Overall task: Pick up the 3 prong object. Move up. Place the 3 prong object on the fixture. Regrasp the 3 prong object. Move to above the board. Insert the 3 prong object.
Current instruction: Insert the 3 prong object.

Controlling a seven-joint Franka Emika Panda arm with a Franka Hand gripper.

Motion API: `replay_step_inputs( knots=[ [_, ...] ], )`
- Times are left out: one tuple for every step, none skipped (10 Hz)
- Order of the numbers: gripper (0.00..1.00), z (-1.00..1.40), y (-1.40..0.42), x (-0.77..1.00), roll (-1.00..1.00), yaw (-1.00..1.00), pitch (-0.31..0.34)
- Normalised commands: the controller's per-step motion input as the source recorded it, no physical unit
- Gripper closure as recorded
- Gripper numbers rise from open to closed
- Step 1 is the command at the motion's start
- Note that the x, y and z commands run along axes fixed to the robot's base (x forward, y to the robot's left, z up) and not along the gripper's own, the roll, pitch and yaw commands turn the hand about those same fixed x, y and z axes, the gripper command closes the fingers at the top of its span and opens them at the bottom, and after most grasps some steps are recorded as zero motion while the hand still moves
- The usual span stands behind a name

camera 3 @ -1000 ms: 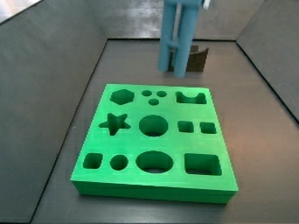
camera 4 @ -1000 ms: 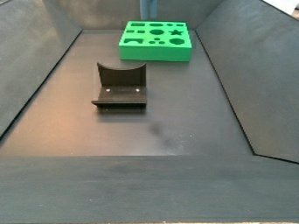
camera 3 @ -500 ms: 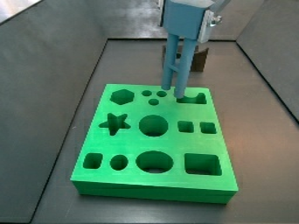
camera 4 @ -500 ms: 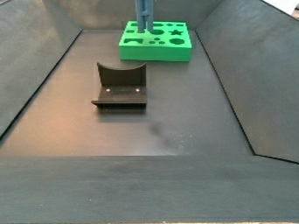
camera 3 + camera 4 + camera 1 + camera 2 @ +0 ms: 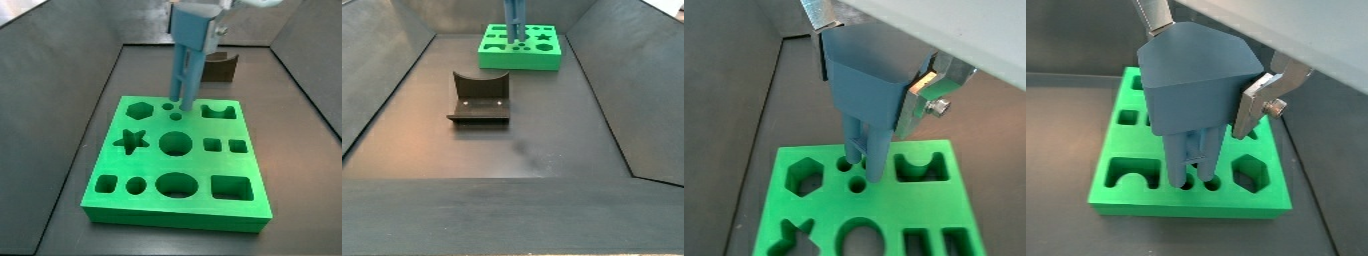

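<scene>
My gripper (image 5: 198, 24) is shut on the 3 prong object (image 5: 185, 70), a pale grey-blue block held upright with its prongs pointing down. It hangs over the far part of the green board (image 5: 147, 165). The prong tips meet the three small holes (image 5: 175, 107); I cannot tell whether they are inside. In both wrist views the object (image 5: 862, 95) (image 5: 1189, 88) fills the space between the silver fingers (image 5: 923, 94) (image 5: 1261, 100), with its prongs over the board (image 5: 818, 215) (image 5: 1120, 178). The dark fixture (image 5: 480, 97) stands apart from the board (image 5: 543, 58).
Grey sloping walls enclose the dark floor on all sides. In a side view the fixture (image 5: 229, 68) stands well behind the board's far edge, with a wide gap of floor between. Other cut-outs, a hexagon (image 5: 138, 106) and a notched square (image 5: 218, 112), flank the small holes.
My gripper has lowered the object over the board, and moved it a little sideways to the three small holes.
</scene>
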Motion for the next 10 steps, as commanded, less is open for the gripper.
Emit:
replay_step_inputs(
  knots=[
    [1.00,-0.15,0.00,-0.19,0.00,-0.43,0.000],
    [1.00,-0.13,0.00,0.00,0.00,-0.49,0.000],
    [1.00,-0.06,0.00,-0.01,0.00,-0.44,0.000],
    [1.00,-0.02,0.00,0.00,0.00,0.00,0.000],
    [1.00,-0.09,0.00,0.03,0.00,-0.15,0.000],
    [1.00,-0.14,0.00,0.02,-0.11,-0.28,-0.099],
    [1.00,-0.11,0.00,0.00,-0.17,-0.29,-0.119],
    [1.00,-0.10,0.00,0.00,-0.21,-0.33,-0.177],
    [1.00,-0.10,0.00,0.00,-0.19,-0.34,-0.161],
    [1.00,-0.07,0.03,0.00,-0.09,-0.32,-0.073]
  ],
)
